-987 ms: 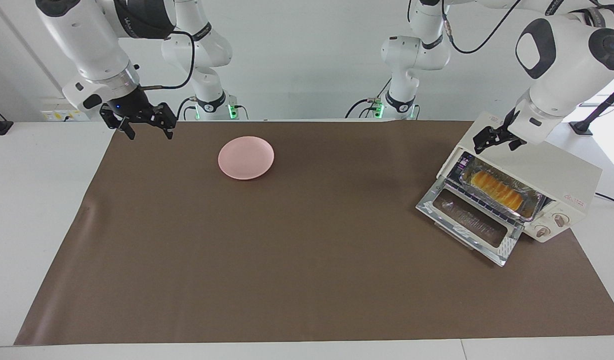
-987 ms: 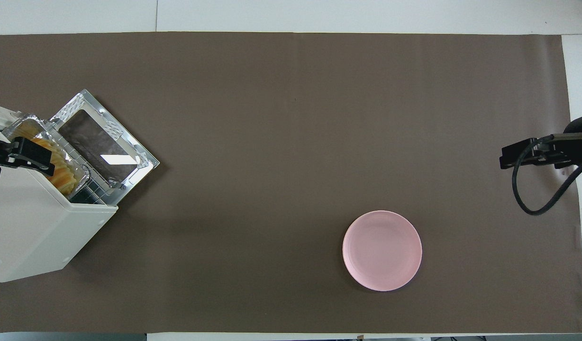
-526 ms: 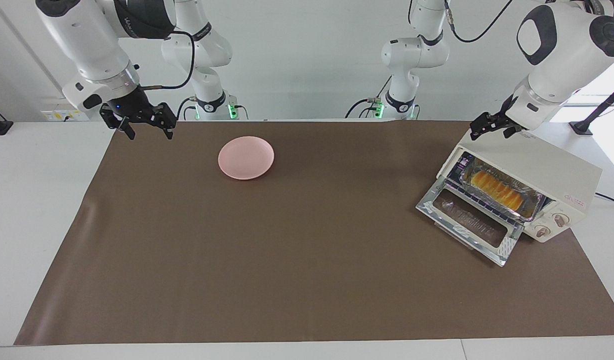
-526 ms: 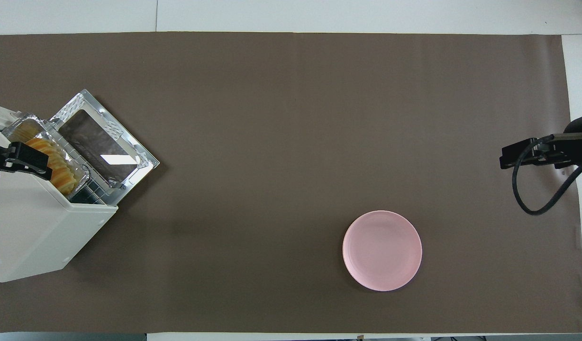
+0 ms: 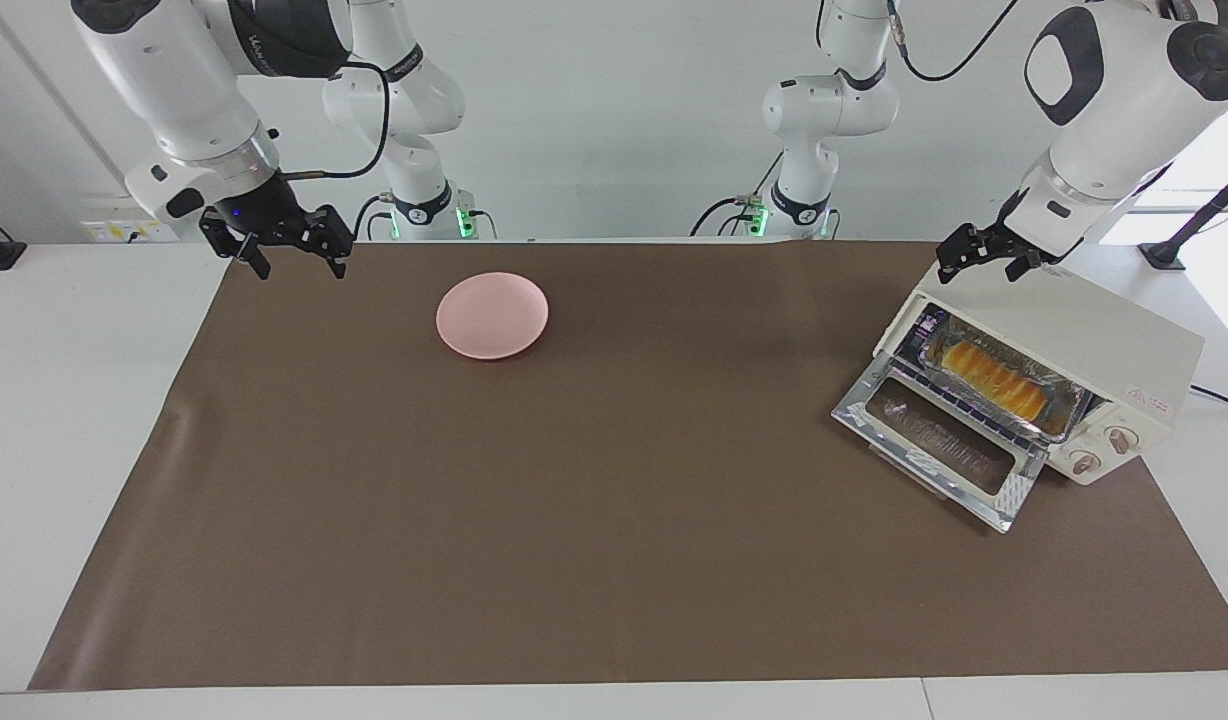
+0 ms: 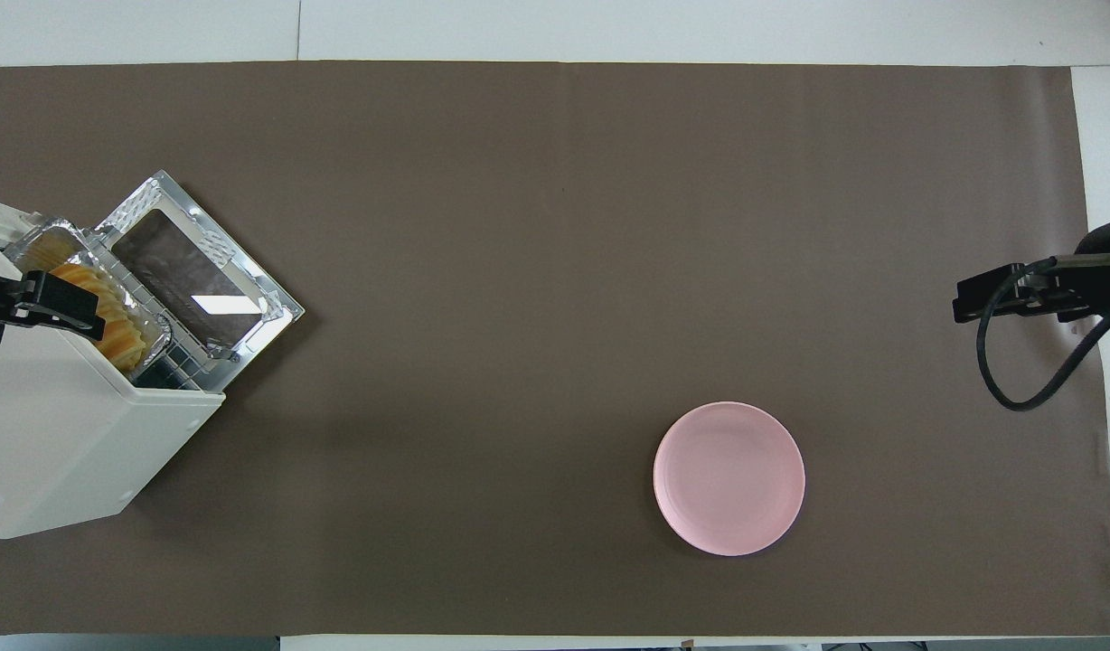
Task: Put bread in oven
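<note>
The bread [image 5: 992, 372] lies in a silver foil tray [image 5: 1069, 405] on the wire rack in the mouth of the cream-white oven [image 5: 1124, 340]. The oven's glass door [image 5: 939, 445] hangs open and flat. In the overhead view the bread [image 6: 112, 321] shows partly under my left gripper [image 6: 31, 303]. My left gripper [image 5: 979, 258] is open and empty, in the air over the oven's top edge, apart from it. My right gripper [image 5: 296, 262] is open and empty, and that arm waits over the middle of the mat's edge at its own end; it also shows in the overhead view [image 6: 980, 297].
A pink plate [image 5: 492, 315] sits empty on the brown mat, toward the right arm's end and near the robots; it also shows in the overhead view [image 6: 729, 477]. The oven [image 6: 58, 425] stands at an angle at the left arm's end, its door [image 6: 193, 271] jutting over the mat.
My left gripper has hardly moved. The bread, tray, door and right arm have not moved.
</note>
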`<action>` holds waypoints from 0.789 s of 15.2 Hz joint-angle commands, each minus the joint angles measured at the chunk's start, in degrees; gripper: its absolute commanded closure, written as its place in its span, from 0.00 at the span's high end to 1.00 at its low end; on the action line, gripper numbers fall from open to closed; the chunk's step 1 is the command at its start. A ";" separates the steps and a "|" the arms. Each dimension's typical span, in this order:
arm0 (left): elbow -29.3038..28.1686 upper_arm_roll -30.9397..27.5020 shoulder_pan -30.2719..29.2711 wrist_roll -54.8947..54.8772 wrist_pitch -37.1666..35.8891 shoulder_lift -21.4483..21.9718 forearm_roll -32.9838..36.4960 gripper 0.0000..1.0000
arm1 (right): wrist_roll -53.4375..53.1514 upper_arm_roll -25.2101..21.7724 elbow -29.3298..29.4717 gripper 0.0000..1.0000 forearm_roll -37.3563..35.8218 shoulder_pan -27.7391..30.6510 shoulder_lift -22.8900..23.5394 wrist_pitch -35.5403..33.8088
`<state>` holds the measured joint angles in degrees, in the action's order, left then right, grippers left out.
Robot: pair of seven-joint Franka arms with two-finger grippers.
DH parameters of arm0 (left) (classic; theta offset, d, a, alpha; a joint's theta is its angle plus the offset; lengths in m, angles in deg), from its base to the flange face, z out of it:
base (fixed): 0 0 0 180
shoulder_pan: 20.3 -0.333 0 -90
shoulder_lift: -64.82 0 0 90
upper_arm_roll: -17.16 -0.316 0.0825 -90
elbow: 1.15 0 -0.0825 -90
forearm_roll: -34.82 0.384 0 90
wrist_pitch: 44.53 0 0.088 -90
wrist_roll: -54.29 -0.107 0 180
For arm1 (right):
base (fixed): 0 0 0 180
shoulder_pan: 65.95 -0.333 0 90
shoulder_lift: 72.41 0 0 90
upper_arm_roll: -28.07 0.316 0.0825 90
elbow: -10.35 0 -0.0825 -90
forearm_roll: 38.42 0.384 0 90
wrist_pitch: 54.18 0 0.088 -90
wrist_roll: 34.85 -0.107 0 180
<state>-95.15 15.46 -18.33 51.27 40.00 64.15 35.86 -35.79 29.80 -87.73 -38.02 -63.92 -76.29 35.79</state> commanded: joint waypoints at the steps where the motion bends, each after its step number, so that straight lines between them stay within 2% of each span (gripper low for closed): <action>1: -0.57 0.56 -0.30 -0.84 0.47 1.20 -0.16 1.00 | -0.64 0.65 -0.01 1.00 -0.84 0.78 -0.16 -0.76; 9: -0.21 0.56 0.67 -1.10 0.90 1.29 0.27 1.00 | -0.64 0.65 -0.01 1.00 -0.84 0.78 -0.16 -0.76; 12: 0.75 0.56 2.78 -0.49 1.34 1.11 0.28 1.00 | -0.64 0.65 -0.01 1.00 -0.84 0.78 -0.16 -0.76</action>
<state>-94.40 16.34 -17.42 50.79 40.36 64.39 35.88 -35.79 29.80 -87.73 -38.02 -63.92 -76.29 35.79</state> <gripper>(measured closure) 0.000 0.000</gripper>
